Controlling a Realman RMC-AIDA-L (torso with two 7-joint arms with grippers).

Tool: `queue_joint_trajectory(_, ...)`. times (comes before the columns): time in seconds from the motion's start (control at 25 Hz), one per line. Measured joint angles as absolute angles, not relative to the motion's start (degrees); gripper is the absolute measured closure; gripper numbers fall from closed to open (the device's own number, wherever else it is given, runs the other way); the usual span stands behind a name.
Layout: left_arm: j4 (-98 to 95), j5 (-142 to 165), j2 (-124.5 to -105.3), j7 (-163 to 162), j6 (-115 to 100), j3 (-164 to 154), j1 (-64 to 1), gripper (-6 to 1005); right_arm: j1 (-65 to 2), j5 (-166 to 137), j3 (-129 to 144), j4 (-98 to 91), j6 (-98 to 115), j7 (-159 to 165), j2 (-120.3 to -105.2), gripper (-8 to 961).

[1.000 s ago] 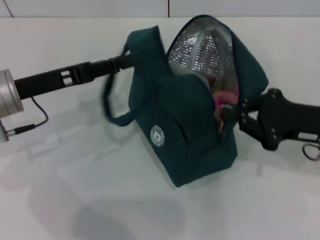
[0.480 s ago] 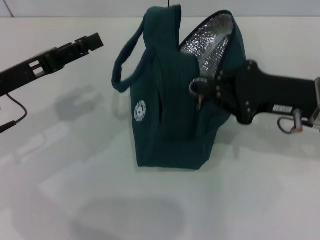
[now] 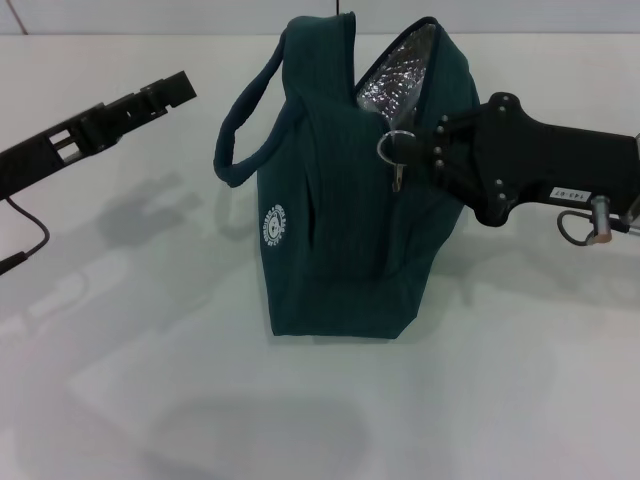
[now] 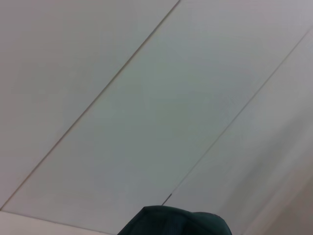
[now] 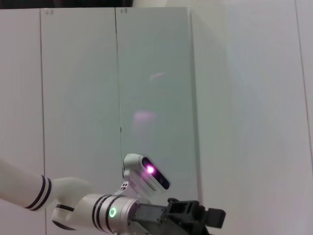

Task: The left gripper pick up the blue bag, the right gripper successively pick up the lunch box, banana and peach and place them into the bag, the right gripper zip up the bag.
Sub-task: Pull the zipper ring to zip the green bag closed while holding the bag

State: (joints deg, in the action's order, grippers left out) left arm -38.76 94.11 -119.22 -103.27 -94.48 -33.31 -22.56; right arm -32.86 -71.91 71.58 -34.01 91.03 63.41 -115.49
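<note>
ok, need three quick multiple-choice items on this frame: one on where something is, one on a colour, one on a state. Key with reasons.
1. Where is the right gripper?
A. at the ring zip pull on the dark teal fabric cooler bag
B. flat on the table
C. on the handle loop

2. What colour is the round logo on the bag?
A. red
B. white
C. yellow

3. How is the bag's top?
A. zipped fully shut
B. partly open, foil lining showing
C. folded flat

Key: 1 A, the right gripper sits at the ring zip pull on the bag. 2 B, the logo is white. 3 B, silver foil lining shows in the gap at the top.
</note>
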Motion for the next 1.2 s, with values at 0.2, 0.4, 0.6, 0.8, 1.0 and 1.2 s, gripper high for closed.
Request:
queue_joint_trajectory(0.2, -38.38, 94.04, -119.21, -103.26, -94.54, -33.30, -22.43, 119, -32.93, -71.89, 71.55, -34.23, 89.33, 63.43, -115.50, 937)
queue_joint_trajectory(0.4, -38.32, 93.77, -119.26, -103.08, -95.10, -33.31, -21.68, 119, -33.47, -71.92, 71.56, -34.44, 89.03, 63.48, -115.54, 937)
queue_joint_trajectory(0.6, -38.32, 92.79, -119.13, -101.72, -99.42, -33.34, -20.59, 120, -35.27, -71.90, 71.80, -34.00, 88.21, 63.76, -115.62, 937)
queue_joint_trajectory(0.8, -38.44, 91.92, -119.07, -98.96, -103.25, -33.35, -19.00, 120, -37.34, -71.90, 72.40, -33.86, 88.19, 64.29, -116.08, 936)
queue_joint_trajectory(1.0, -38.36, 91.18, -119.09, -98.25, -103.60, -33.54, -18.05, 119, -40.12, -71.92, 72.83, -34.45, 87.41, 68.15, -115.72, 936)
queue_joint_trajectory(1.2, -38.32, 91.78, -119.34, -98.10, -103.82, -33.77, -17.42, 119, -40.12, -71.92, 70.51, -35.23, 86.05, 69.73, -115.38, 936)
